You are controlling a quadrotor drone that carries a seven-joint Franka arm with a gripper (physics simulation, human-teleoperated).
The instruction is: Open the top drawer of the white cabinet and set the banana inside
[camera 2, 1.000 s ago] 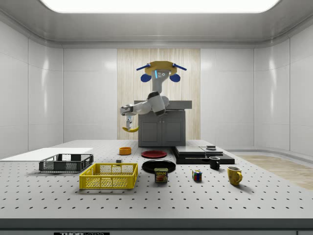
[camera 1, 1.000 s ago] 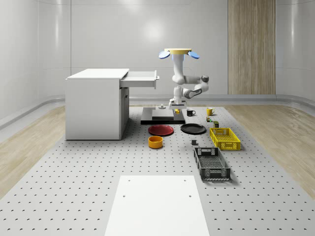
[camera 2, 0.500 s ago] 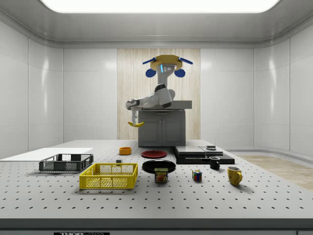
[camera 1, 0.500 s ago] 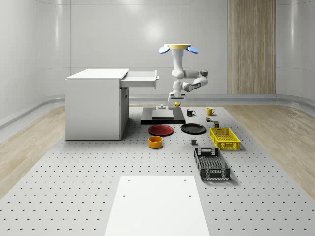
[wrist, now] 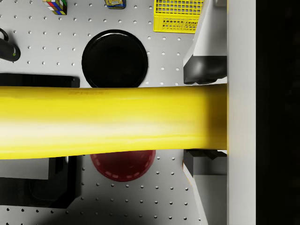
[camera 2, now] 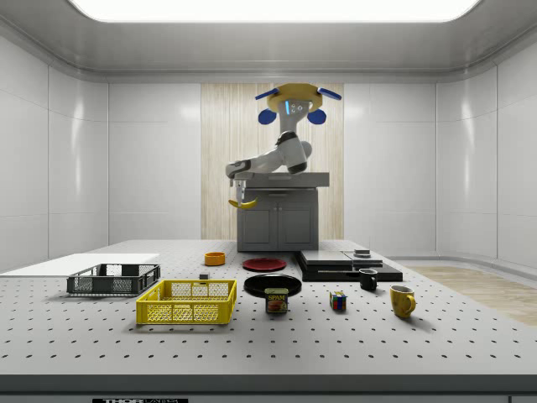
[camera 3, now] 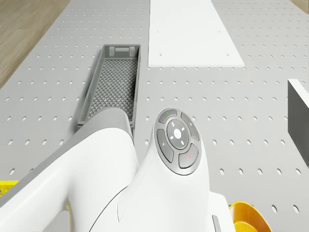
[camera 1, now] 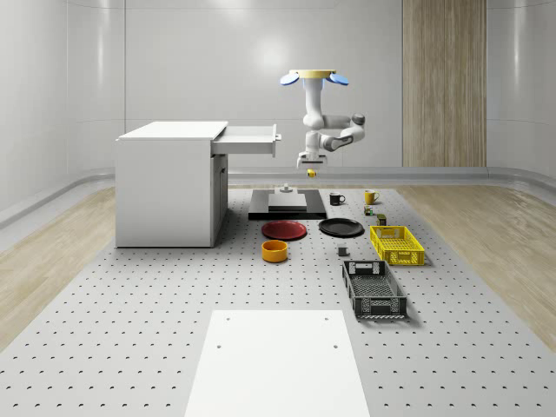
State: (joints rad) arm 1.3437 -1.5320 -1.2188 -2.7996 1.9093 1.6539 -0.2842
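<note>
Wrist view: tool (wrist: 206, 117) pinching the banana (wrist: 112, 122), fingers (wrist: 204, 70) pressed against the fruit on either side, banana lying crosswise right in front of the camera. Below it on the table (wrist: 164, 197): black plate (wrist: 115, 58) and red plate (wrist: 123, 165) either side of the banana's band, yellow basket (wrist: 179, 16), Rubik's cube (wrist: 55, 5) and a can (wrist: 115, 3) at the frame edge, dark slab (wrist: 33, 178).

Side view: tool (camera 2: 240, 186) pointing down at the end of the folded arm (camera 2: 273, 161), banana (camera 2: 242, 203) hanging from it in the air, well above the table (camera 2: 436, 344), at about the height of the upper part of the cabinet's doors. Drone (camera 2: 297, 99) hovering above and toward the side view's right of the tool.

Whole-scene view: tool (camera 1: 310, 165) with banana (camera 1: 311, 173) aloft over the dark slab (camera 1: 287, 204), off the whole-scene view's right of the open top drawer (camera 1: 250, 139), apart from its front. Drawer pulled out from the white cabinet (camera 1: 169, 184). Drone (camera 1: 314, 78) hovering higher than the cabinet top, over the slab area. Nearer the camera: red plate (camera 1: 285, 230), black plate (camera 1: 340, 228), orange bowl (camera 1: 274, 251), yellow basket (camera 1: 396, 244), grey basket (camera 1: 373, 289), white panel (camera 1: 276, 360). Black mug (camera 1: 336, 199) and yellow mug (camera 1: 370, 197) beside the slab.

Drone view: arm link (camera 3: 159, 188) close up, grey basket (camera 3: 112, 82) and white panel (camera 3: 190, 31) on the table beyond.
</note>
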